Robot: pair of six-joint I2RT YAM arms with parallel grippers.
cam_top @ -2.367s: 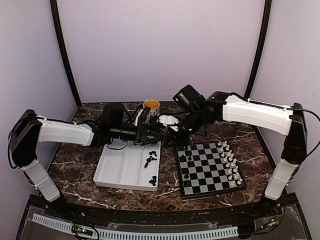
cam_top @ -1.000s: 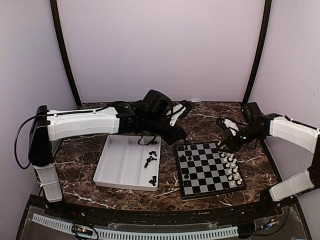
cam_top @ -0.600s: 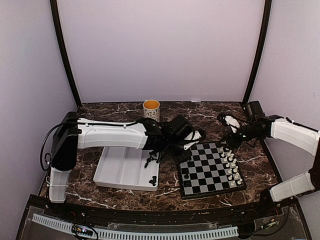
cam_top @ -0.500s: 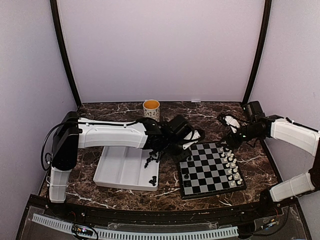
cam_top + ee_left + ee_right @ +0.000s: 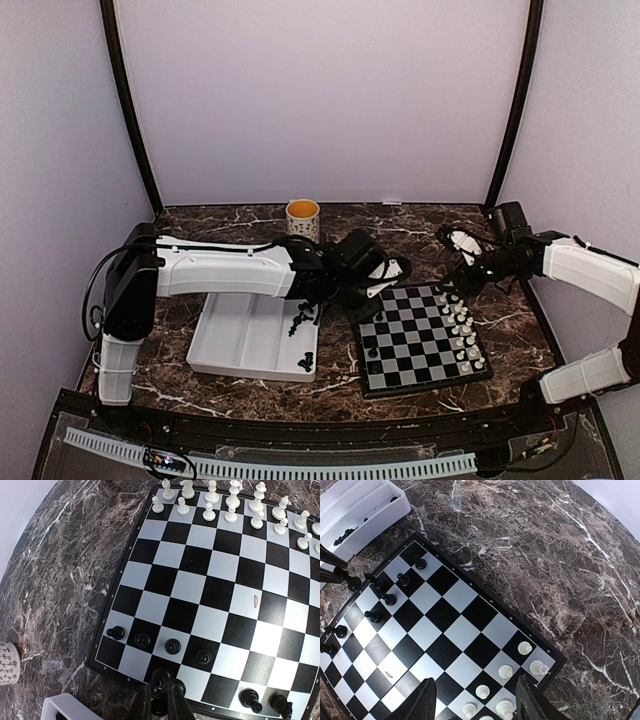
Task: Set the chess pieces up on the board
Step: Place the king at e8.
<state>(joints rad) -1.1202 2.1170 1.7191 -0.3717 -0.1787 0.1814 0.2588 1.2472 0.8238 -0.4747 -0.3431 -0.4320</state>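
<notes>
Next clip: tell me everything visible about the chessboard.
The chessboard is a flat square of black and silver-grey checks with a thin black rim bearing edge markings. It lies flat on the dark marble table, right of the white tray and apart from it. White pieces stand in two rows along its right side; a few black pieces stand along its left. One light square carries a small dark mark. The left gripper, shut on a black piece, is at its left edge.

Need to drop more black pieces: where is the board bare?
Bare: the middle ranks of the board between the black pawns and the white pieces, and the pawn rank beyond the fourth pawn. Crowded: the white end, and the back-rank spot where the left gripper is shut on a black piece.
</notes>
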